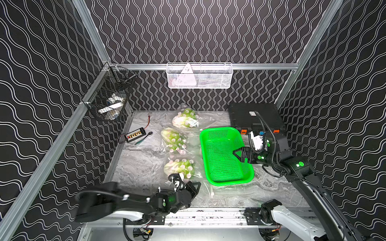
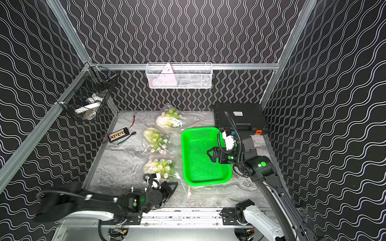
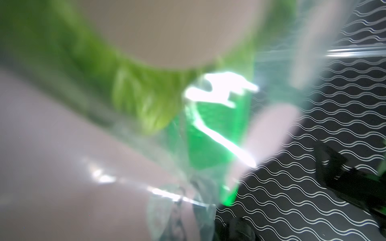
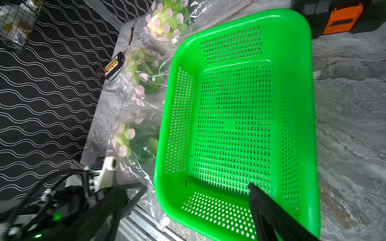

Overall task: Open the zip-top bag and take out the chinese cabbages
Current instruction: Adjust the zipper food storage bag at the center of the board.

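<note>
Progress is slight: all three chinese cabbages (image 1: 173, 139) lie inside clear, pink-dotted zip-top bags, in a row on the marble table (image 1: 135, 167) beside the empty green basket (image 1: 208, 178). Each is oval, white-based and crinkly green. The left gripper (image 1: 196, 184) looks clamped on the nearest zip-top bag (image 1: 198, 175); the right gripper (image 1: 237, 154) hangs spread over the basket.

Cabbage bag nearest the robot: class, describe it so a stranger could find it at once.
Find the green basket on the marble table. Beside it, three clear pink-dotted bags, each holding a cabbage, lie in a column. The nearest bag alone has the left gripper closed on its edge; the other two lie untouched farther back.
</note>
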